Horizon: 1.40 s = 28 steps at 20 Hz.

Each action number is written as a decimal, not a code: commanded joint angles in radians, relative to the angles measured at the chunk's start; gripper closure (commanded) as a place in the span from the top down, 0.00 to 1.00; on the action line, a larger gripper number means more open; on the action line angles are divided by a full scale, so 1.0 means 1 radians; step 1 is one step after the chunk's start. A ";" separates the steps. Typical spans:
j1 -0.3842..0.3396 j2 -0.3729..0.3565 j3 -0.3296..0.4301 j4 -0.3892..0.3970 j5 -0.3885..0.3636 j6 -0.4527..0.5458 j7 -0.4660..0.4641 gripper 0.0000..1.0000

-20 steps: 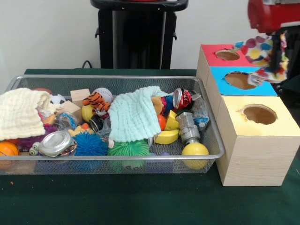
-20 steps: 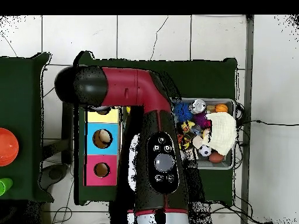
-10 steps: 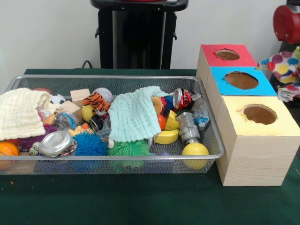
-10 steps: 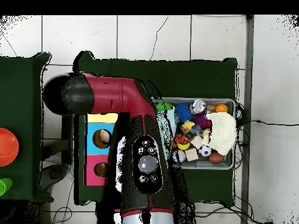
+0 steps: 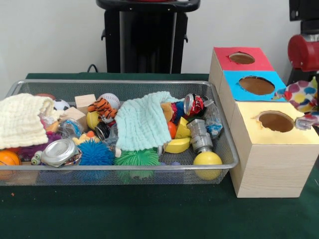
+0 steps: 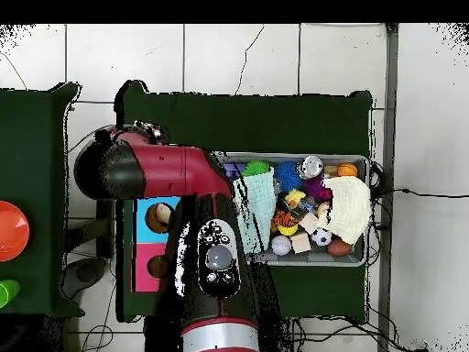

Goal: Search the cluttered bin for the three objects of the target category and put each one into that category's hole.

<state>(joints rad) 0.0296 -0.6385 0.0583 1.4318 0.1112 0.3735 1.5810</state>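
At the right edge of the front view, a polka-dot cloth [image 5: 300,94] hangs from my gripper [image 5: 306,120], which is shut on it. It sits just right of the yellow box [image 5: 269,149], level with its hole [image 5: 275,121]. The blue box [image 5: 234,82] and red box [image 5: 224,57] stand behind it in a row. The wire bin [image 5: 124,83] holds a mint cloth [image 5: 142,122], a cream cloth [image 5: 20,122] and several toys, balls and cans. In the overhead view my arm [image 6: 215,266] hides the gripper and the yellow box.
A crushed red can [image 5: 193,104], a tiger toy [image 5: 102,109], a yellow ball [image 5: 207,159] and spiky balls [image 5: 94,153] crowd the bin. A black pedestal [image 5: 147,35] stands behind it. Overhead, an orange bowl [image 6: 11,231] lies on a side table.
The gripper carried the polka-dot cloth from over the blue hole to the right and lower, ending beside the yellow box. Overhead, the arm swung off the bin, uncovering more of it.
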 commanded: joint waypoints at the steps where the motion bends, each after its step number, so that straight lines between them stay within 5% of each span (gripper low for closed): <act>1: 0.017 0.085 -0.014 0.158 0.034 -0.069 0.290 0.00; 28: 0.031 0.089 -0.060 0.272 0.038 -0.115 0.265 0.00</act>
<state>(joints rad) 0.0576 -0.5817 0.0104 1.5481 0.1276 0.2911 1.5810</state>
